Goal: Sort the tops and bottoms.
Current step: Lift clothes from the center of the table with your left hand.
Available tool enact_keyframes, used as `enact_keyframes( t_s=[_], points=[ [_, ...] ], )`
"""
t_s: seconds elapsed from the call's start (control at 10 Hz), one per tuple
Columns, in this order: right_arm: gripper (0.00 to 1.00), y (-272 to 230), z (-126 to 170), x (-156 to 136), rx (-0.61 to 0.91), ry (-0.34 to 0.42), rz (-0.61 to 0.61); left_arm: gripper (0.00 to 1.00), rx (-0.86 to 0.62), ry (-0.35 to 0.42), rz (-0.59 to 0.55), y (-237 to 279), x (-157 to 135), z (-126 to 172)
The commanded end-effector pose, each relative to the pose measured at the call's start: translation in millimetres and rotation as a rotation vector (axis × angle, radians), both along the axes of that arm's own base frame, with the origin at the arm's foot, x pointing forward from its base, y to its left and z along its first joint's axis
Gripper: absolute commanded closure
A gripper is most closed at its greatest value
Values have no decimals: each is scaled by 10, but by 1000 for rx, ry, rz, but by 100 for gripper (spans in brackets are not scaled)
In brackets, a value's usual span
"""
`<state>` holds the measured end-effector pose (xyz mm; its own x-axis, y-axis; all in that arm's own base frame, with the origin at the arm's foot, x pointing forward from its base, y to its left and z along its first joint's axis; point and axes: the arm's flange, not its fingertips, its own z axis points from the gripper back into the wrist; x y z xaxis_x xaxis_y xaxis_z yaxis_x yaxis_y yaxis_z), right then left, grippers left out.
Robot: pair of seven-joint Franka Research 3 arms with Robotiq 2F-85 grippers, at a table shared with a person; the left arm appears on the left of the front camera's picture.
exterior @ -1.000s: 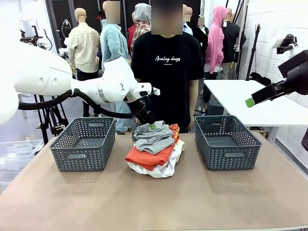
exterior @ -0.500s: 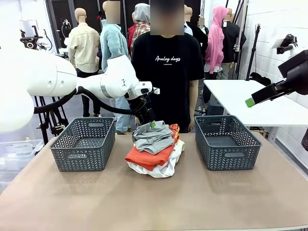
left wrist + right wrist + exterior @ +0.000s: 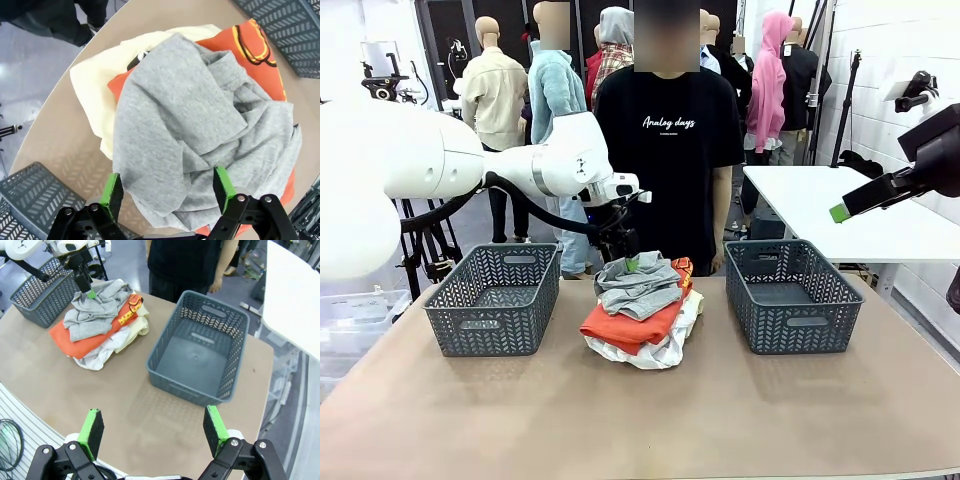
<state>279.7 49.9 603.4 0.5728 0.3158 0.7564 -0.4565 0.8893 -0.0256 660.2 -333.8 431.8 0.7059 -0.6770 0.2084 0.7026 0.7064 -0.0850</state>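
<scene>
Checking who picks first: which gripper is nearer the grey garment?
Left. The left gripper hangs just over the grey garment; the right gripper is raised far off on the robot's right.

premises were a robotics lab or test room, not a dwelling. grounds: a white robot arm (image 3: 430,165) reached over a plain tan table (image 3: 620,420) set with two matching grey containers, the left basket (image 3: 495,315) and the right basket (image 3: 800,325). a white work table (image 3: 840,215) stood by a painted brick wall (image 3: 890,50). black mounted gear (image 3: 380,75) stood at the rear, and a clear plastic crate (image 3: 355,315) sat by the bare glossy floor (image 3: 25,75).
</scene>
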Motion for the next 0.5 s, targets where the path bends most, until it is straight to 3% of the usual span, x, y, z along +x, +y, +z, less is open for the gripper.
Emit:
enact_keyframes(
  t_s=[0.0, 0.1, 0.4],
  points=[
    [0, 9, -8, 2, 6, 12, -6, 11, 49, -4, 17, -55, 111, 31],
    [0, 9, -8, 2, 6, 12, -6, 13, 53, -2, 18, -56, 115, 15],
    [0, 9, -8, 2, 6, 12, -6, 68, 61, 16, 19, -92, 117, 5]
  ],
)
